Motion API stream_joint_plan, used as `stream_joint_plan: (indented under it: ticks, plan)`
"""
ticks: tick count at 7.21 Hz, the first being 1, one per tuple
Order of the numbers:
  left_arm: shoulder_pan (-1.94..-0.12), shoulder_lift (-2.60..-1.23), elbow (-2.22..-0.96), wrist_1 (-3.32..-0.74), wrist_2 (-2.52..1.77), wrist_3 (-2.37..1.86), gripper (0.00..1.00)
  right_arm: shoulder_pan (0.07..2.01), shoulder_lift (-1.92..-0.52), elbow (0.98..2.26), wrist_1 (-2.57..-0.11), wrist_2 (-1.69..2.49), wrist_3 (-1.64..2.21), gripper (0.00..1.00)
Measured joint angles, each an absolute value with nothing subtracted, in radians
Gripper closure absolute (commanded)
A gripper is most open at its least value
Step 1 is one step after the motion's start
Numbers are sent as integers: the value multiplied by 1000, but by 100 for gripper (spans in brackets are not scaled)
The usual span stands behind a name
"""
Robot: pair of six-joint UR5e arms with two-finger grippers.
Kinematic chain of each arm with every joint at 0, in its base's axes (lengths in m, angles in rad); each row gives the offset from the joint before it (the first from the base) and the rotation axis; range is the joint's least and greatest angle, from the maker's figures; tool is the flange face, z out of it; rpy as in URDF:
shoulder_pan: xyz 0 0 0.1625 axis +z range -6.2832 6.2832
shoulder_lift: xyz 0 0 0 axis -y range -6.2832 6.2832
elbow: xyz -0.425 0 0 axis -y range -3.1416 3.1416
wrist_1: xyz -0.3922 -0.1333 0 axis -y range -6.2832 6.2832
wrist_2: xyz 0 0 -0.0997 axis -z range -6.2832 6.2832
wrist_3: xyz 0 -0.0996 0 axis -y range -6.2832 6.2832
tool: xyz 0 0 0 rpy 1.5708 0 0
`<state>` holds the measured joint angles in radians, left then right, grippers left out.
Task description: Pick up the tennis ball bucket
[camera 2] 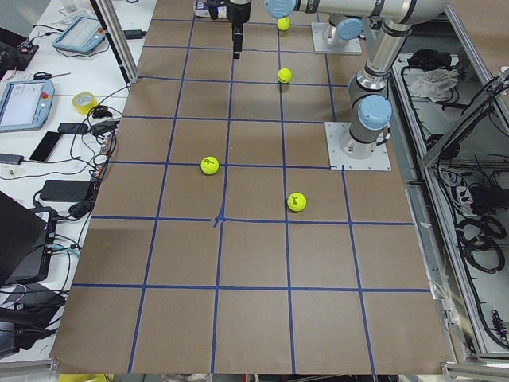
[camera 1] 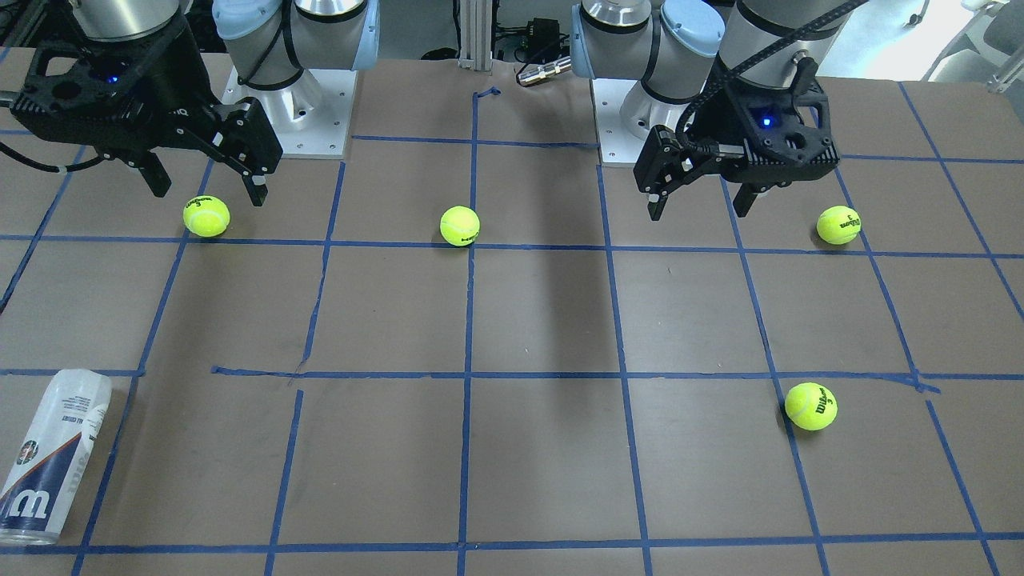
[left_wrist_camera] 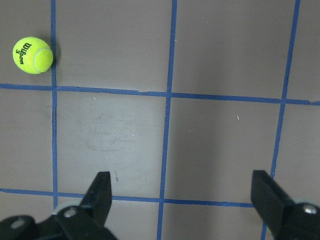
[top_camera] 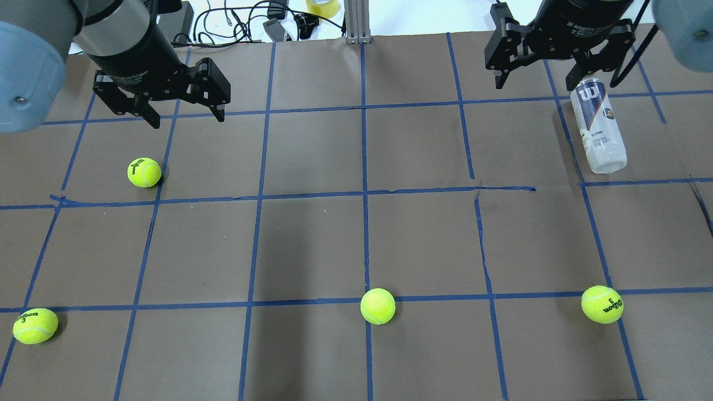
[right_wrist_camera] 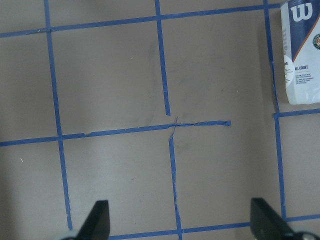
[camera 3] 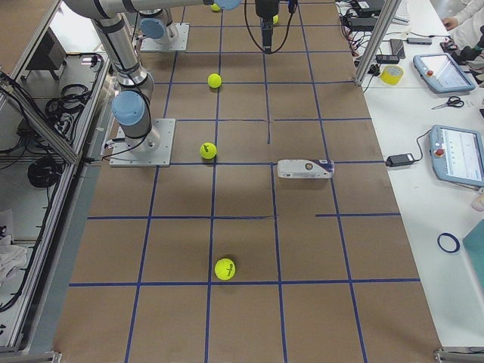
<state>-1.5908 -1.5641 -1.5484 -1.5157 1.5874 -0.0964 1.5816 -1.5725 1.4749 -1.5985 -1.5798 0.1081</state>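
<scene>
The tennis ball bucket [camera 1: 52, 456], a clear tube with a white and navy label and a "W" logo, lies on its side on the brown table. It also shows in the overhead view [top_camera: 599, 125], the exterior right view [camera 3: 304, 168] and at the top right of the right wrist view [right_wrist_camera: 302, 55]. My right gripper [top_camera: 537, 83] is open and empty, hovering above the table just left of the tube's capped end; it also shows in the front view [camera 1: 204, 188]. My left gripper [top_camera: 184, 117] is open and empty, far from the tube; it also shows in the front view [camera 1: 700, 204].
Several yellow-green tennis balls lie on the table: one [top_camera: 143, 172] near my left gripper, one [top_camera: 34, 326] at the near left, one [top_camera: 377, 306] in the middle, one [top_camera: 601, 304] at the near right. Blue tape lines grid the table. Cables and a tape roll [top_camera: 322, 6] lie beyond the far edge.
</scene>
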Motion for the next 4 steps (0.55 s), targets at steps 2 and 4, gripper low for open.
stream_joint_plan:
  ticks: [2,4]
  plan:
    - [-1593,-1563,-1554,-1515,1588,-89,0,1580,-1567,1476,-1598,-1536,123,0]
    - [-1596,-1560,-1554,-1515,1588,-89,0,1569,-1564,1481,-1590,-1526,119,0]
